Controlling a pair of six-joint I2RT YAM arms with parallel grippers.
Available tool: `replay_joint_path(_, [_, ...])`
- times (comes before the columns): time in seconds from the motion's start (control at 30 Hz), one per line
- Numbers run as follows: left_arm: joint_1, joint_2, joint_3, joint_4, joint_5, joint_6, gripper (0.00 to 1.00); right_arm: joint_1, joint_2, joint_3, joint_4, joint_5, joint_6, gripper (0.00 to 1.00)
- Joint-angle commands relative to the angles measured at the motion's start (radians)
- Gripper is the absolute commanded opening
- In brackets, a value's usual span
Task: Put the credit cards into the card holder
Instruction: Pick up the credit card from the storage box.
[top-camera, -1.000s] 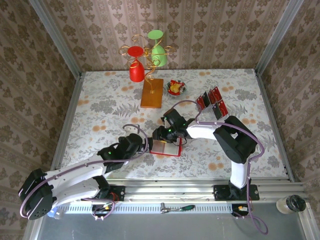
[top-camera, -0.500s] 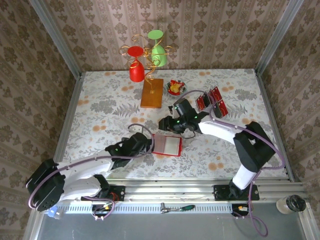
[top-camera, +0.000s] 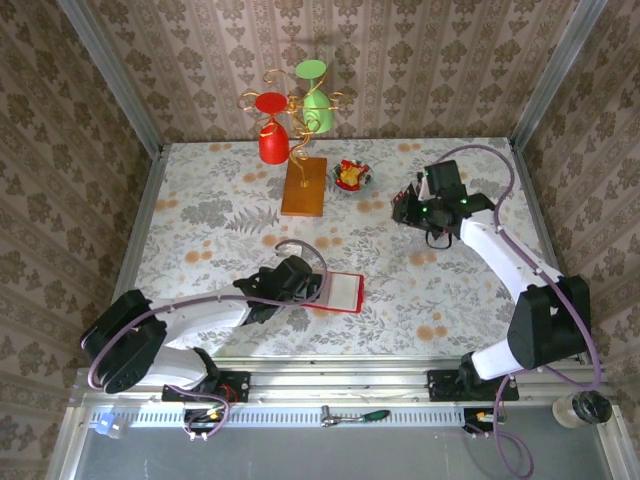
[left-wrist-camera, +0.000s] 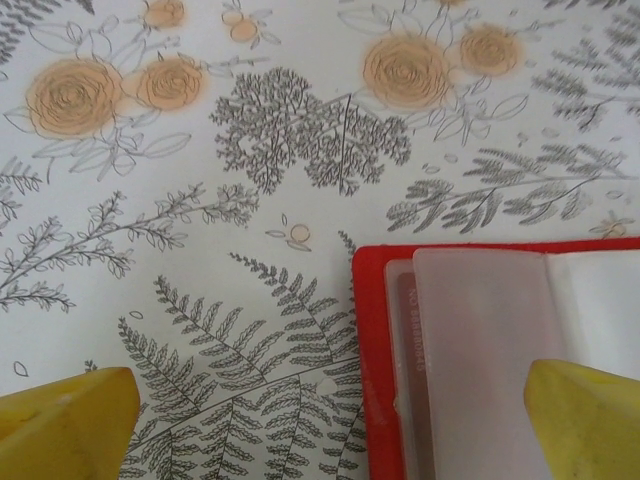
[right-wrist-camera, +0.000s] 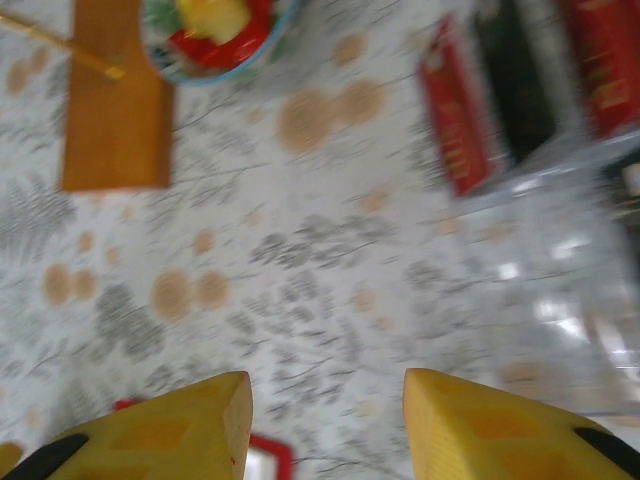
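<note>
I am steering two arms over a floral table (top-camera: 200, 210). The card holder (top-camera: 342, 292) lies open and flat near the middle of the table's near edge, with its pale inside facing up. The left gripper (left-wrist-camera: 325, 425) has its jaws spread as wide as they go and holds nothing. One yellow finger is over the holder's clear pocket and the other is over bare table.

The credit cards (right-wrist-camera: 455, 115) stand toward the table's far right corner, red with black bands, apparently in a clear stand. The right gripper (right-wrist-camera: 325, 420) hovers near them, its jaws partly apart and nothing between them.

As I judge it, the step in hand is fetching a card. I would line the jaws across one card's top edge, come down slowly, close on that card alone and lift it straight out of its stand. The left gripper should steady the holder.

The right wrist view is badly blurred, so I cannot count the cards or separate them. In the overhead view the right arm covers most of them. A card may already sit under the pocket. I cannot tell whether the left finger touches the holder.
</note>
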Motion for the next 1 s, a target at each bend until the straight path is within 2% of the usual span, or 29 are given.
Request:
replay_joint_path(0.0, [0.009,0.024,0.018,0.004,-0.012,0.015,1.00,-0.026,-0.010,0.047,-0.128,0.129,-0.110,0.42])
replay_joint_path(0.23, [0.010,0.032,-0.023,0.002,-0.038,-0.013,1.00,-0.034,0.084,0.137,-0.192,0.264,-0.192,0.30])
replay_joint_path(0.47, [0.009,0.012,-0.051,0.010,-0.041,-0.028,1.00,-0.036,0.184,0.220,-0.230,0.404,-0.250,0.27])
replay_joint_path(0.73, [0.010,-0.003,-0.060,0.009,-0.043,-0.032,1.00,-0.039,0.286,0.307,-0.267,0.452,-0.296,0.24])
replay_joint_path(0.97, [0.010,-0.021,-0.066,0.010,-0.043,-0.035,1.00,-0.048,0.331,0.303,-0.268,0.447,-0.299,0.23])
